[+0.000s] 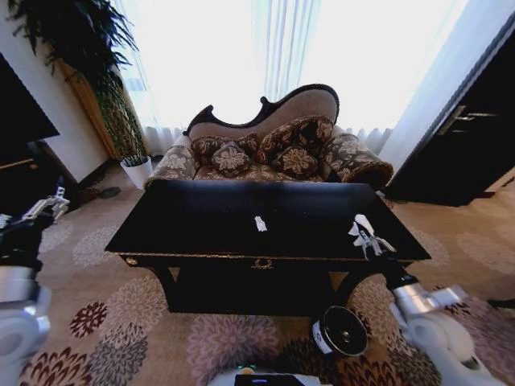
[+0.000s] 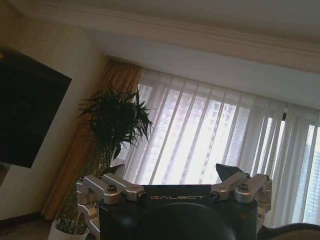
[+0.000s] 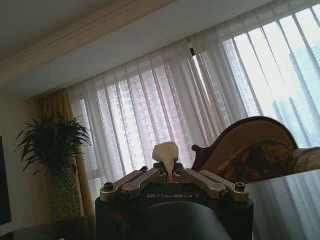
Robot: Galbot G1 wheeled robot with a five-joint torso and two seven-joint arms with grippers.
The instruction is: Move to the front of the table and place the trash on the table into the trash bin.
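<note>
Trash bin (image 1: 341, 330) beside black table (image 1: 193, 221)

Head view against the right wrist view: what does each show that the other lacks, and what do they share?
Head view alone: the trash bin on the carpet before the table, a small white scrap on the tabletop, and the left gripper raised off to the left. Right wrist view alone: the ceiling moulding. Both: the right gripper shut on a crumpled white paper wad, the sofa, the curtains and the plant.

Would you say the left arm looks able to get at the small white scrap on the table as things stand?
Probably not easily: the left gripper is open and held off the left end of the table, while the white scrap lies mid-table. Nothing blocks the way; it is simply a long reach.
</note>
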